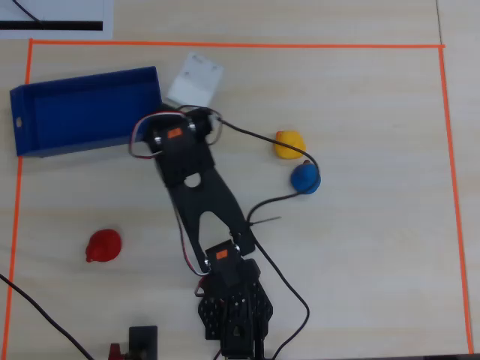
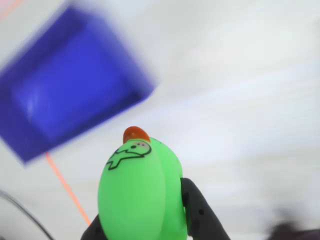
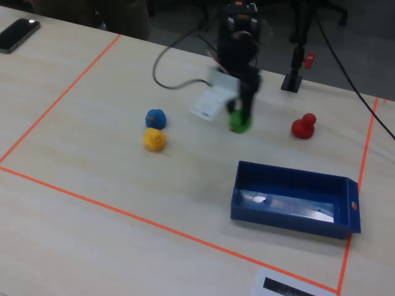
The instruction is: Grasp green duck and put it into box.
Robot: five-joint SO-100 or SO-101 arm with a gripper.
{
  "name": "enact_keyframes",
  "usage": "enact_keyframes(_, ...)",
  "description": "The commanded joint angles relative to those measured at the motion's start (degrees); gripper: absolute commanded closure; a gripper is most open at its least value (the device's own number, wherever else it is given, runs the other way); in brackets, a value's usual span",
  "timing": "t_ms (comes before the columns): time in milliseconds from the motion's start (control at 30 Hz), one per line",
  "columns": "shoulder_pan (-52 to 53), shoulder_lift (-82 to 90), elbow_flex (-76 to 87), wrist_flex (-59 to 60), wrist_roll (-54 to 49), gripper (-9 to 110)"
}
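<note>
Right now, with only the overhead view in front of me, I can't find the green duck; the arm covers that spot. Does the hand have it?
Observer: Yes. In the wrist view the green duck sits clamped between the two dark fingers of the hand.
Operator: Is it over the box?
Observer: No. In the fixed view the duck hangs clear of the box, beyond its far corner.
Operator: Which way does the duck face?
Observer: In the wrist view its orange beak points away from the camera, toward the box ahead.
</note>
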Motion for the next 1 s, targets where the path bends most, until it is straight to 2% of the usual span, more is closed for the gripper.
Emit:
enact_keyframes(0, -14.06, -12.3, -19.25, 1.14, 2.99, 101)
enact_keyframes(67, -15.03, -20.13, -30.76, 1.93, 2.64, 101)
enact_keyframes(167, -15.47, -27.86, -38.5, -1.32, 1.93, 101)
enact_keyframes(433, -10.9, -35.95, -40.69, -12.92, 0.79, 101)
enact_keyframes(567, -7.38, -40.17, -42.63, -11.43, -1.85, 78)
enact_keyframes(800, -1.93, -35.16, -46.67, -3.25, -5.98, 64)
enact_keyframes(867, -0.26, -28.48, -45.44, -0.7, -7.38, 66)
enact_keyframes(967, 2.55, -12.48, -33.57, -2.02, -8.44, 91)
